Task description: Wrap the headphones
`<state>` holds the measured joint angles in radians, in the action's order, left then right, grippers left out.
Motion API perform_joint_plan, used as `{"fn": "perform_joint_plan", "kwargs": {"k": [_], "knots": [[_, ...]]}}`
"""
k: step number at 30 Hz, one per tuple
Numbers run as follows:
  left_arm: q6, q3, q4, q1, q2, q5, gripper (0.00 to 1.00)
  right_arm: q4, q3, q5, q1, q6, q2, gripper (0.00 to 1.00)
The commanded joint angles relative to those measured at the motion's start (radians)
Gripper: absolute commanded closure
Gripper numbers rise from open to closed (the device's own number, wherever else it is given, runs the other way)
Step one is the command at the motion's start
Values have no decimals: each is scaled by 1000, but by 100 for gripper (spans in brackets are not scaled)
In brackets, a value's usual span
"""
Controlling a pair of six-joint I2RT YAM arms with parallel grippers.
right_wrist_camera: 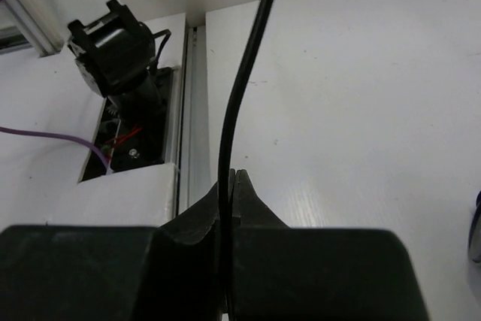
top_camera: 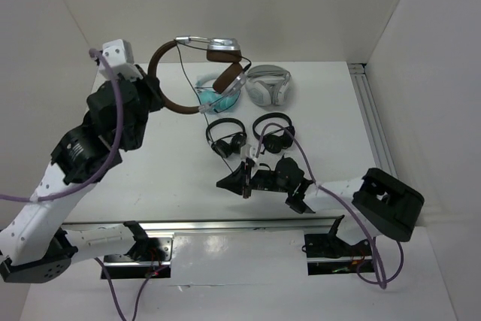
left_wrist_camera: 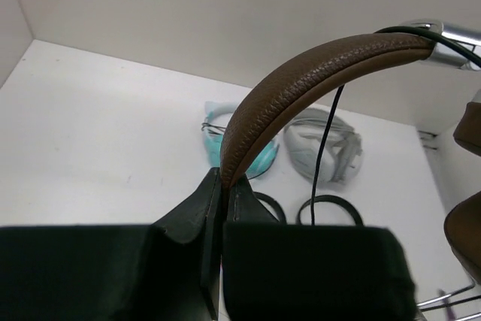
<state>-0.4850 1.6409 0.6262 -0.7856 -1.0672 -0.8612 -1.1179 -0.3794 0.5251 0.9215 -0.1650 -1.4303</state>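
The headphones [top_camera: 223, 52], with a brown leather headband [top_camera: 167, 99], brown pads and silver cups, hang in the air at the back of the table. My left gripper [top_camera: 152, 86] is shut on the headband; in the left wrist view the band [left_wrist_camera: 301, 73] rises from my closed fingertips [left_wrist_camera: 224, 180]. The thin black cable [top_camera: 190, 79] runs from the headphones toward my right gripper [top_camera: 230, 180], low over the table's middle. In the right wrist view the cable [right_wrist_camera: 242, 88] enters my right gripper [right_wrist_camera: 233, 180], which is shut on it.
A teal pair [top_camera: 214, 97] and a white-grey pair [top_camera: 268, 84] lie under the raised headphones. Two small black pairs [top_camera: 225, 137] [top_camera: 272, 131] lie just behind my right gripper. An aluminium rail [top_camera: 372, 118] runs along the right edge. White walls close in the left, back and right.
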Motion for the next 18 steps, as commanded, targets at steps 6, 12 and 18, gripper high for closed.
{"fn": "perform_joint_plan", "kwargs": {"k": [6,12,18], "knots": [[5,62,-79,233,-100,186,100,320,-6,-249,164,142,315,100],[-13,-28,-65,403,-155,339,100,460,-56,-295,206,189,451,100],[-13,-96,-76,424,-189,327,100,530,-120,-306,218,209,484,100]]}}
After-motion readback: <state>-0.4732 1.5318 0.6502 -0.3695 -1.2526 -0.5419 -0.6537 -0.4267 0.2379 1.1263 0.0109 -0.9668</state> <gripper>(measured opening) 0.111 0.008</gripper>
